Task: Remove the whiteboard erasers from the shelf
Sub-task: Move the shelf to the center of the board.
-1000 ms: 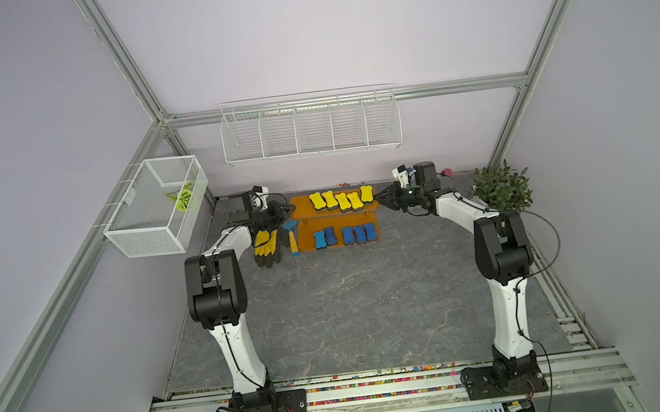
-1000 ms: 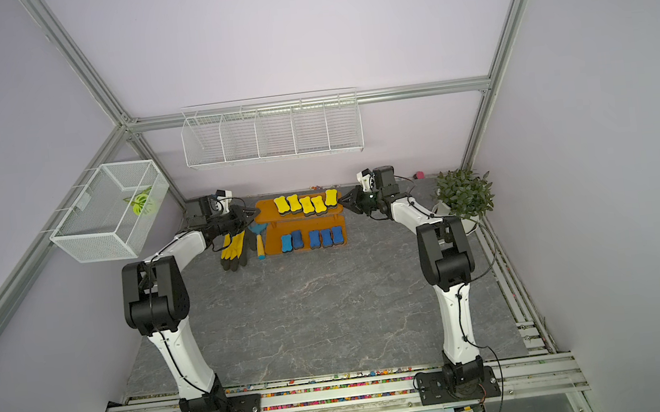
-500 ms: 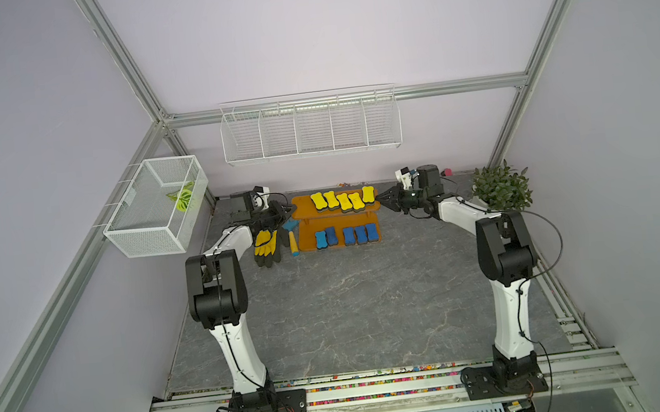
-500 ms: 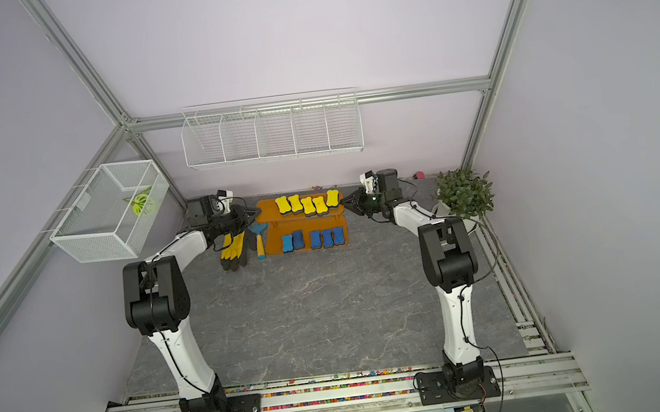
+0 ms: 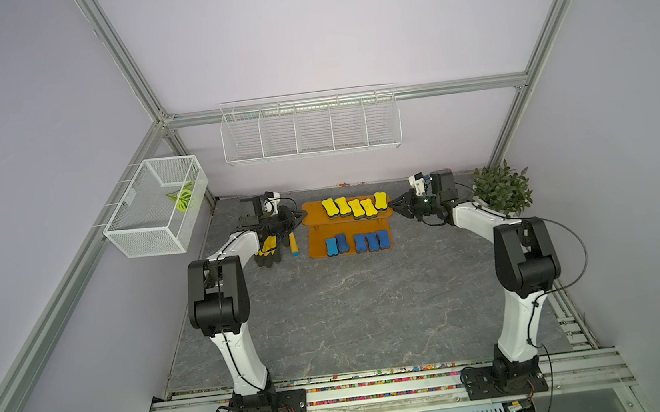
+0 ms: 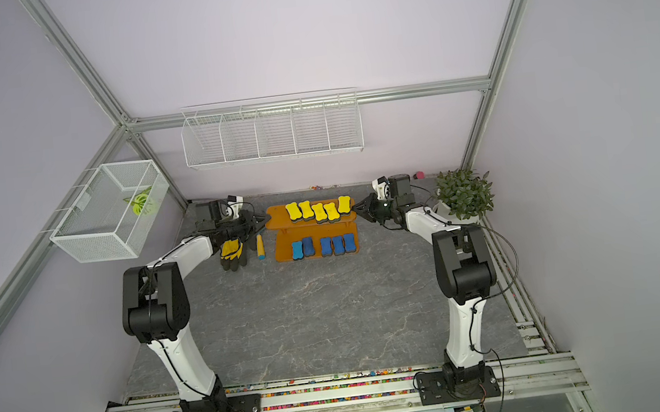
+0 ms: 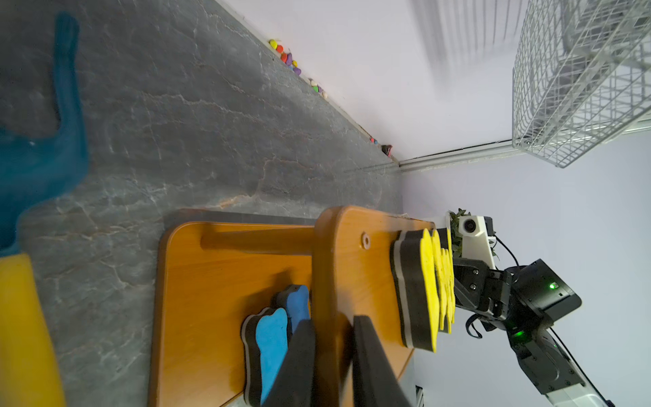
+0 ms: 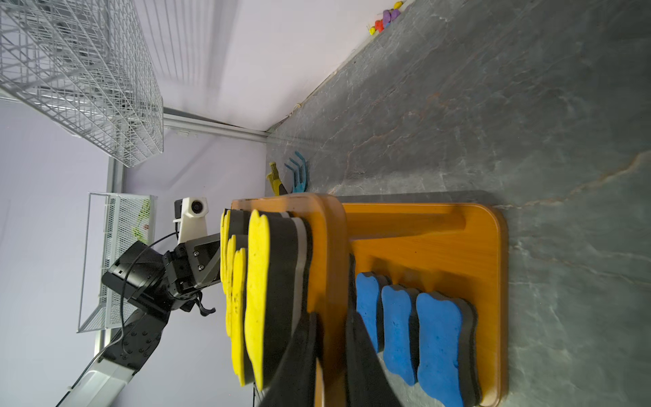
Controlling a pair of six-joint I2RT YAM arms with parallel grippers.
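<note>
The orange two-tier shelf (image 5: pixel 314 213) (image 6: pixel 277 216) stands at the back of the grey floor. Several yellow whiteboard erasers (image 5: pixel 355 207) (image 6: pixel 318 211) lie in a row on its top board, and several blue ones (image 5: pixel 359 242) (image 6: pixel 326 246) lie on its bottom board. My left gripper (image 5: pixel 299 217) (image 7: pixel 333 324) is shut on the left end of the top board (image 7: pixel 324 264). My right gripper (image 5: pixel 392 205) (image 8: pixel 333 317) is shut on that board's right end (image 8: pixel 327 253). Each wrist view shows yellow erasers (image 7: pixel 428 292) (image 8: pixel 257 299) and blue erasers (image 7: pixel 271 345) (image 8: pixel 436 341) on either side of the clamped board.
Yellow-and-black gloves (image 5: pixel 268 249) and a blue-and-yellow hand tool (image 5: pixel 293 246) lie just left of the shelf. A potted plant (image 5: pixel 500 189) stands at the back right. White wire baskets hang on the back wall (image 5: pixel 309 127) and the left wall (image 5: pixel 157 210).
Both wrists, with the shelf held between them, appear to have shifted a little to the right. The erasers keep their rows on the boards.
</note>
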